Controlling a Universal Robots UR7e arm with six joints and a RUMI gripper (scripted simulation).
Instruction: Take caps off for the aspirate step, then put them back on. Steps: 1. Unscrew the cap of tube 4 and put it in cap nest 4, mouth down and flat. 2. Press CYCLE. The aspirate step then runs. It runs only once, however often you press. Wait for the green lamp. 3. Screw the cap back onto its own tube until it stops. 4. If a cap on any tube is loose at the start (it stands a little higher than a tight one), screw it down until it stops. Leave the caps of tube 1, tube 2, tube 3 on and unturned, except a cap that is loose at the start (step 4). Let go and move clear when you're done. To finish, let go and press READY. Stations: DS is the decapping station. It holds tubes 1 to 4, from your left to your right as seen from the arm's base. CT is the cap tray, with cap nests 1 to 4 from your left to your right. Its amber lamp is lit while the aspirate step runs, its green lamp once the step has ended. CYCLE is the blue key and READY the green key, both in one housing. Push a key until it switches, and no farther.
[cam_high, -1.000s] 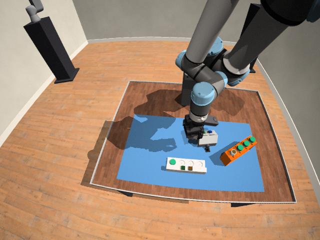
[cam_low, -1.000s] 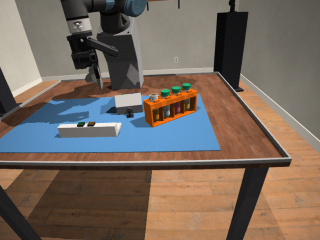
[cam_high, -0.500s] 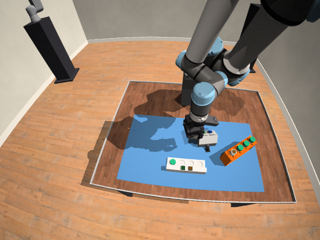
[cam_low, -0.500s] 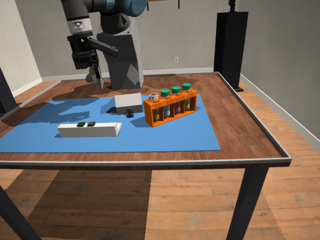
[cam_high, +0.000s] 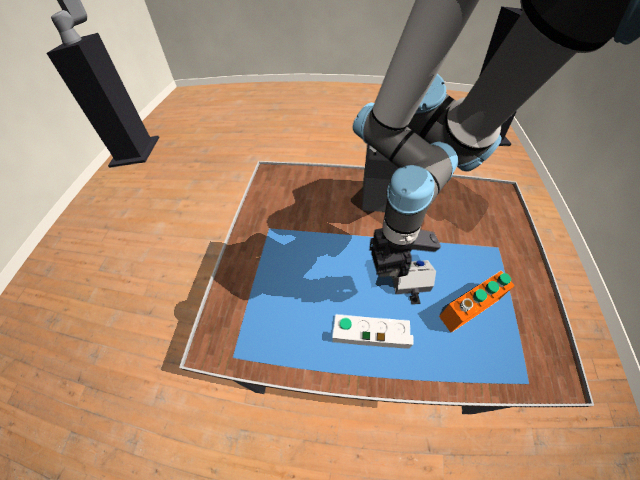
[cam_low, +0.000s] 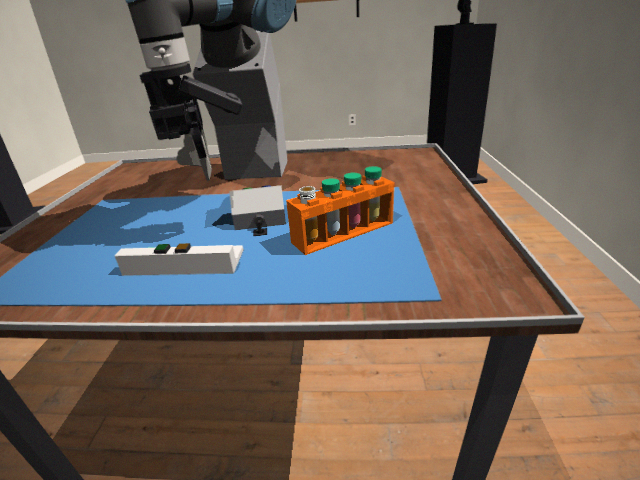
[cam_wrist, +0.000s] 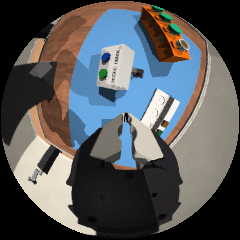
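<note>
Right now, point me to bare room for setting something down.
On the blue mat: beyond the cap tray's capped end, up to the mat's edge; also between tray and orange rack. Crowded: around the key housing, with the shut gripper overhead nearby.

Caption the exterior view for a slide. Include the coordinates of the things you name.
Orange rack (cam_high: 450, 322) (cam_low: 298, 227) (cam_wrist: 167, 54) with three green-capped tubes and one uncapped, beside a grey key housing (cam_high: 416, 282) (cam_low: 258, 206) (cam_wrist: 123, 70).
</note>
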